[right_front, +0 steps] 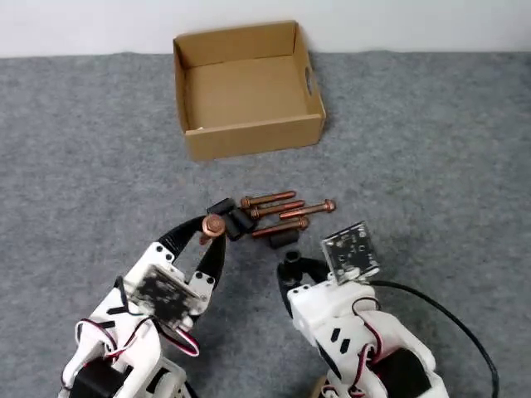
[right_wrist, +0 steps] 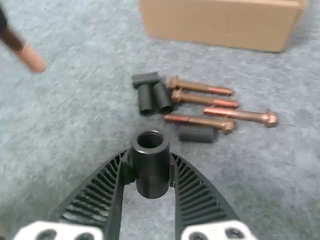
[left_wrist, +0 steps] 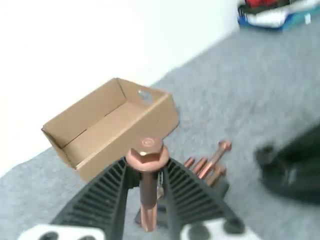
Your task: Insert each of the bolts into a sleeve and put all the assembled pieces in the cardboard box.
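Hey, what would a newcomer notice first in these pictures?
The left hand grips a copper bolt, and the right hand grips a black sleeve. Between them and the cardboard box, four loose bolts and several sleeves lie on the grey carpet.

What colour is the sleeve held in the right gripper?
Black sleeve, best seen in the right wrist view.

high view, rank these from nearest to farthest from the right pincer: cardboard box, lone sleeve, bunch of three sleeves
1. lone sleeve, just ahead of the right pincer.
2. bunch of three sleeves, further on, toward the left arm.
3. cardboard box, far side, by the wall.
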